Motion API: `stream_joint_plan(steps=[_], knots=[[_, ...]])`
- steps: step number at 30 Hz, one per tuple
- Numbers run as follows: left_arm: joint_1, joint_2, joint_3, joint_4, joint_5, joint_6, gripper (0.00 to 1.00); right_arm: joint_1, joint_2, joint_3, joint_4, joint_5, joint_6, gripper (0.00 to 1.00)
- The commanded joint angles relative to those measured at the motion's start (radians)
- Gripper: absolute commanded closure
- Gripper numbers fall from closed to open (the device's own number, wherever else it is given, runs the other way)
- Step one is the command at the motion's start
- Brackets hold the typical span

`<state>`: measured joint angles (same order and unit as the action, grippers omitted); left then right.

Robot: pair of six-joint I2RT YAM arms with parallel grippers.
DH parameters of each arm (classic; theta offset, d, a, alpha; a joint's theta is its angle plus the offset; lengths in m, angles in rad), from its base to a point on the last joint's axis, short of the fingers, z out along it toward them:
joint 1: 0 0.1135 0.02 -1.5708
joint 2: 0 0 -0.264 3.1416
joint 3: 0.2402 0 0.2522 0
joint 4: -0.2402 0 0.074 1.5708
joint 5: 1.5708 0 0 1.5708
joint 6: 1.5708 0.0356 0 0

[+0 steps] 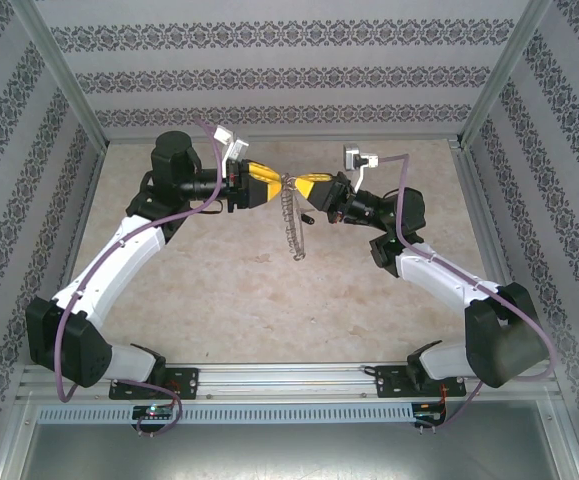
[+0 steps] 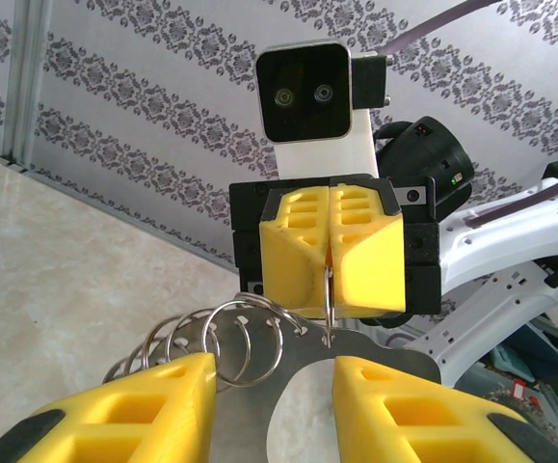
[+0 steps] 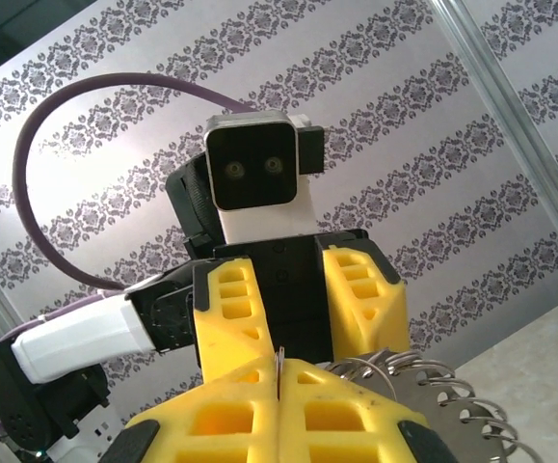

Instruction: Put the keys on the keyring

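The keyring [image 1: 292,228] hangs in mid-air between the two grippers, a flat silvery loop whose rim carries several small split rings. My right gripper [image 1: 299,186] is shut on one of those small rings [image 2: 330,289], pinched edge-on between its yellow fingers [image 3: 278,365]. My left gripper [image 1: 280,185] faces it, open, its fingers either side of the keyring's plate [image 2: 303,349]. In the right wrist view the left gripper [image 3: 303,338] stands open just beyond my shut right gripper [image 3: 279,386], with the fringed rim [image 3: 442,400] to the right. The black-headed keys are out of both wrist views.
Both arms reach over the pale marble-patterned tabletop [image 1: 269,300]. Patterned walls and metal frame posts [image 1: 69,90] enclose the cell on three sides. A metal rail [image 1: 289,375] carries the arm bases at the near edge.
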<state>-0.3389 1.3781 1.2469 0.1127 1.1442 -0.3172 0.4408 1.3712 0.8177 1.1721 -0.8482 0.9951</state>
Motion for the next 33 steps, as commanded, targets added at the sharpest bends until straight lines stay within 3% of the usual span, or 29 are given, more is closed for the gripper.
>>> stream_joint_plan(steps=[1,18,33], knots=[[0.001,-0.027,-0.023,0.162,0.045,-0.095,0.65,0.006,0.01,0.044,0.08,-0.031,0.001,1.0],[-0.041,-0.032,-0.044,0.22,0.037,-0.13,0.67,0.018,0.028,0.058,0.087,-0.053,-0.007,1.0],[-0.044,-0.024,-0.056,0.171,-0.005,-0.093,0.67,0.019,0.008,0.049,0.084,-0.043,-0.015,1.0]])
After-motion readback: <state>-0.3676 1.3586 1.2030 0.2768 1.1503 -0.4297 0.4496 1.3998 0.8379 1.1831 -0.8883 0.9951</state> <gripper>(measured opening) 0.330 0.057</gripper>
